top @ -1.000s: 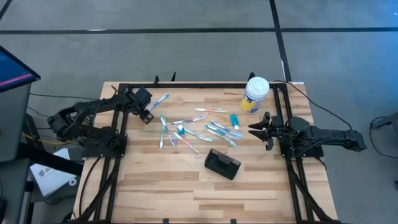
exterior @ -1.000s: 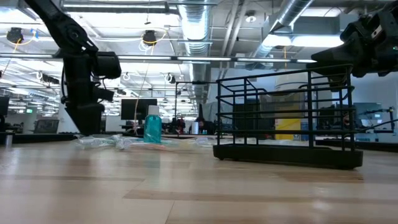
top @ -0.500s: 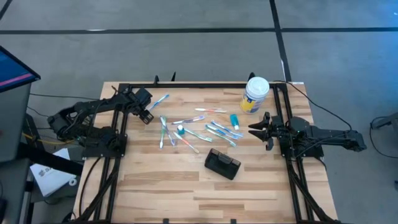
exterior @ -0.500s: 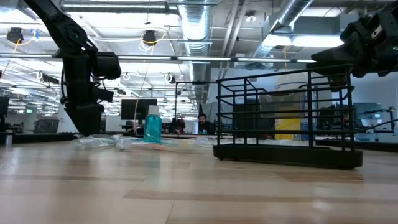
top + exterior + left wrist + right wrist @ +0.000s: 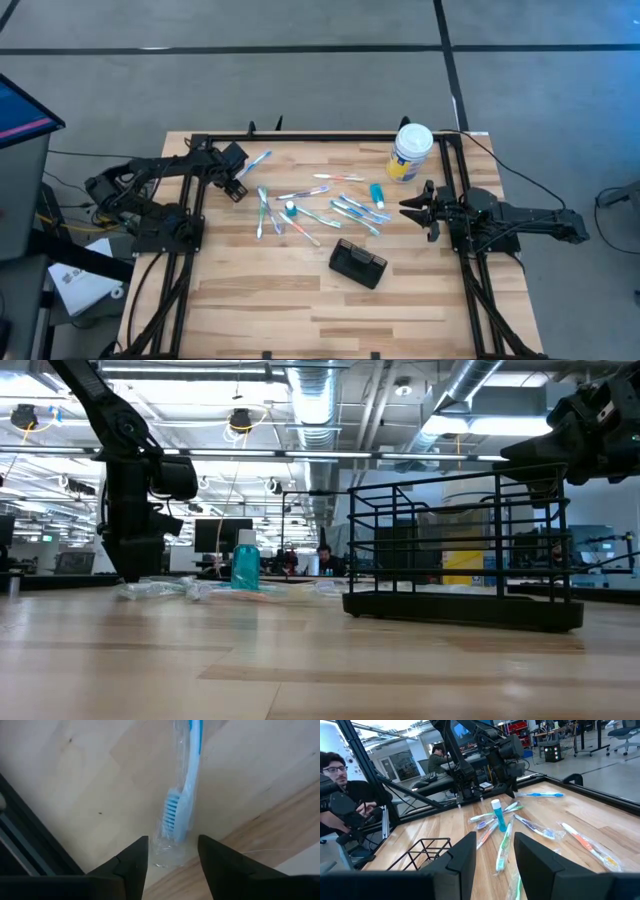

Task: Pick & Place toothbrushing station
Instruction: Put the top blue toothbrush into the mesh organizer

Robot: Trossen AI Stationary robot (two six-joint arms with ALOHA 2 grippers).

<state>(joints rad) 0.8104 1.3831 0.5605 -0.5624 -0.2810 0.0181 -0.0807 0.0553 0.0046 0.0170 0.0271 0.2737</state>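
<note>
A dark left tool point(image 5: 169, 857) hangs low over a pale butcher-block table point(image 5: 300, 300), its two fingers parted and straddling the bristle end of a blue toothbrush point(image 5: 186, 795) sealed in a crinkled clear sleeve. Nothing is gripped; the brush head lies flat on the wood just ahead of the fingertips, between them.

The step in hand looks like the approach to a first pick. The next move would call for lowering the tool until both fingers reach below the slippery film, then closing on the stiff plastic handle rather than on loose wrap, which could slide or tear free.

The toothbrushing station point(image 5: 358, 264), a small black wire-frame rack of thin bars with a solid base, stands upright well away from the left tool, across the scatter of brushes and nearer the right arm. In the low view its open grid of rods reads as a narrow cage.

The right tool point(image 5: 491, 851) waits at the far edge of the table, fingers apart and empty, looking across a loose spread of wrapped toothbrushes point(image 5: 320, 210) in blue, green and orange, with a small teal bottle point(image 5: 498, 815) standing upright among them. A white-lidded tub with a yellow label point(image 5: 410, 152) sits beside the right arm. A person is visible beyond the table in the right wrist view.
</note>
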